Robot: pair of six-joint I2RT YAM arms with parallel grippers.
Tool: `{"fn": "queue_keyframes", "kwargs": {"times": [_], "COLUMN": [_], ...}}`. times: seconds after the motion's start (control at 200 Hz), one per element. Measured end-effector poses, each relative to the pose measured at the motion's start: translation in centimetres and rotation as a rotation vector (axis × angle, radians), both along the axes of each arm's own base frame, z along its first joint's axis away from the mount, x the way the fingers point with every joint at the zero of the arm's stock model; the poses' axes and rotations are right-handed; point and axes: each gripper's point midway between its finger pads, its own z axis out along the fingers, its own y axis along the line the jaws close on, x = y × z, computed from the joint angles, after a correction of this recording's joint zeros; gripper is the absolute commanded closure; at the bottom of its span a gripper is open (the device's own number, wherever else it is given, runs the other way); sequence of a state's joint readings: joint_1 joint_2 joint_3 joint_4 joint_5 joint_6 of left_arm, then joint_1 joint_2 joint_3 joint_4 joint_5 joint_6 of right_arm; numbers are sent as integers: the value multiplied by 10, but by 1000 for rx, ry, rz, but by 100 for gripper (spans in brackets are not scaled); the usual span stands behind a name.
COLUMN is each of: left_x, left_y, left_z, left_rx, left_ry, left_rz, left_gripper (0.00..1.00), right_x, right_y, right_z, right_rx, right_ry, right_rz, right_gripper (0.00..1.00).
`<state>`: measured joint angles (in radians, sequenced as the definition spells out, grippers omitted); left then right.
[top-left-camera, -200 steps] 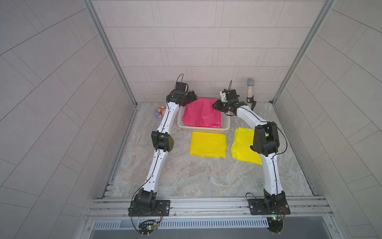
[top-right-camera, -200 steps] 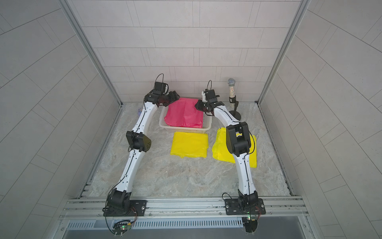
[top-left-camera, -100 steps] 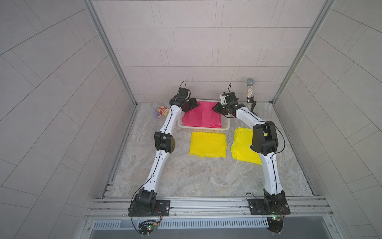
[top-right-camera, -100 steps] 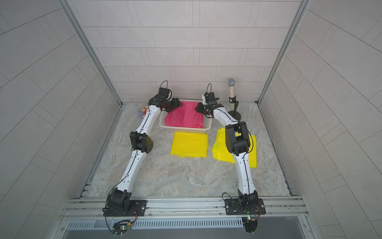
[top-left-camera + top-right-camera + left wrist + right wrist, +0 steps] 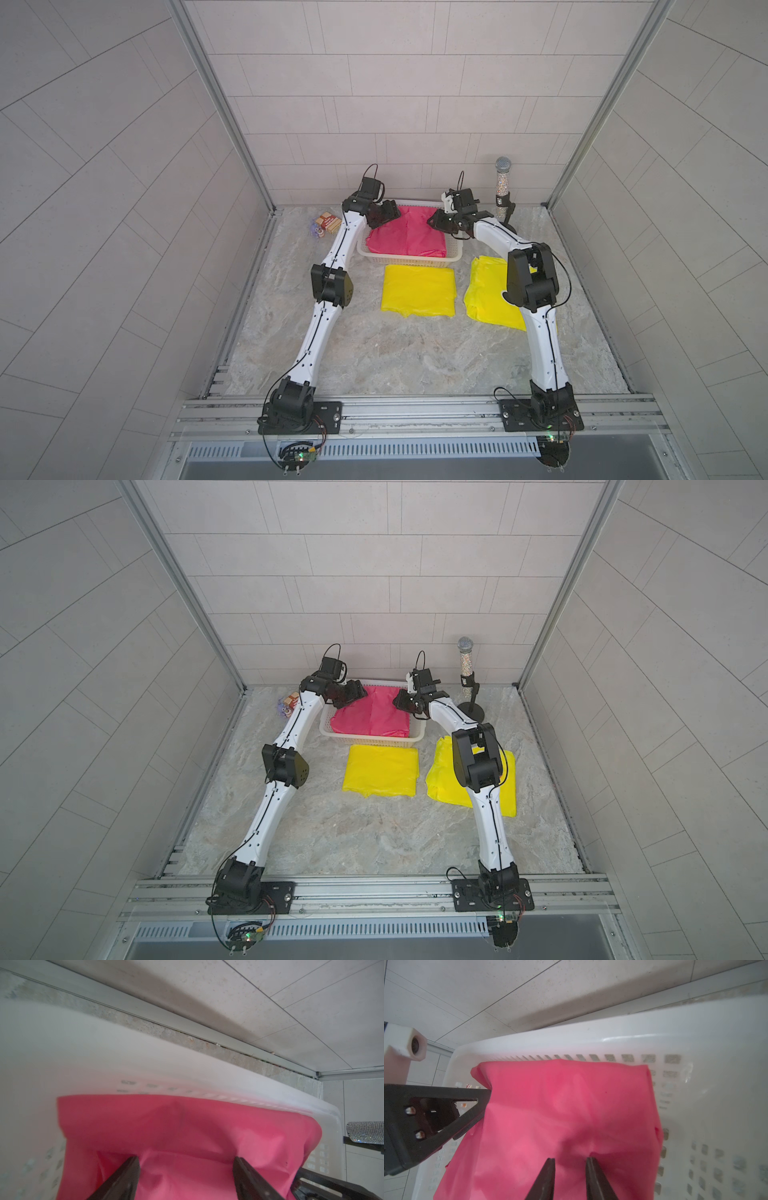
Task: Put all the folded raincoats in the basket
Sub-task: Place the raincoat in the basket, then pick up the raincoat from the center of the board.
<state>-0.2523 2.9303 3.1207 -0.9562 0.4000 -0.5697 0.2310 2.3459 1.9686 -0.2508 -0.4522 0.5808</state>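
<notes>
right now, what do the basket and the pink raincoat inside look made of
The basket: likely moulded plastic, glossy white; highlights on its rolled rim, grid of holes. The pink raincoat: probably thin plastic film or coated fabric, smooth, faint sheen; soft creases and crisp folded edges.

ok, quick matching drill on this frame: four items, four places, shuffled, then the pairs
Items
1. pink raincoat
2. middle yellow raincoat
3. outer yellow raincoat
4. microphone

Places
A. upright on its stand, at the back
B. flat on the table, just in front of the basket
C. inside the basket
D. on the table, partly hidden behind the right arm

Pairs: 1-C, 2-B, 3-D, 4-A
</notes>
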Motion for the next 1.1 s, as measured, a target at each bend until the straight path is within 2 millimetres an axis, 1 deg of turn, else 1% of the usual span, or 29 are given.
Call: {"fn": "queue_keyframes", "kwargs": {"times": [0.075, 0.14, 0.19, 0.24, 0.29, 0.385, 0.485, 0.515, 0.57, 0.65, 0.695, 0.74, 0.815, 0.92, 0.97, 1.006, 1.046, 1.101], "left_x": [-4, -8, -10, -11, -13, -16, -23, -26, -34, -49, -57, -66, -78, -94, -100, -104, -107, -111], "left_y": [-1, -1, -1, 1, 2, 4, 6, 7, 9, 10, 9, 6, 3, -2, -3, -4, -6, -9], "left_z": [3, 7, 13, 20, 30, 57, 91, 102, 119, 140, 147, 151, 148, 134, 129, 126, 126, 128], "left_rx": [11, 18, 25, 29, 32, 29, 22, 21, 29, 57, 70, 81, 107, 163, 196, 219, 243, 273], "left_ry": [5, 8, 8, 5, -8, -41, -80, -90, -105, -118, -119, -113, -85, -31, -14, -10, -13, -27], "left_rz": [-9, -15, -17, -11, -8, -5, -7, -9, -18, -41, -57, -77, -107, -152, -170, -182, -197, -216], "left_gripper": [7, 2, 0, 0, 0, 0, 0, 0, 0, 0, 0, 0, 0, 0, 0, 0, 0, 0], "right_x": [0, -1, -4, -7, -11, -18, -25, -29, -38, -53, -60, -67, -78, -100, -115, -125, -135, -147], "right_y": [0, 1, 0, -1, -3, -5, -6, -7, -7, -5, -2, 2, 11, 17, 18, 17, 14, 10], "right_z": [0, 1, 3, 6, 13, 36, 73, 86, 103, 120, 124, 123, 111, 78, 62, 54, 49, 51], "right_rx": [2, 4, 4, 3, 2, 7, 16, 19, 19, 14, 12, 8, -3, -31, -47, -57, -65, -71], "right_ry": [1, 2, 3, 6, 7, -11, -63, -82, -109, -133, -139, -136, -112, -44, -9, 8, 19, 12], "right_rz": [3, 5, 5, 4, 3, 3, 5, 7, 12, 23, 33, 45, 66, 86, 98, 101, 99, 93], "right_gripper": [65, 64, 63, 61, 61, 61, 61, 61, 61, 61, 61, 61, 61, 58, 56, 55, 54, 53]}}
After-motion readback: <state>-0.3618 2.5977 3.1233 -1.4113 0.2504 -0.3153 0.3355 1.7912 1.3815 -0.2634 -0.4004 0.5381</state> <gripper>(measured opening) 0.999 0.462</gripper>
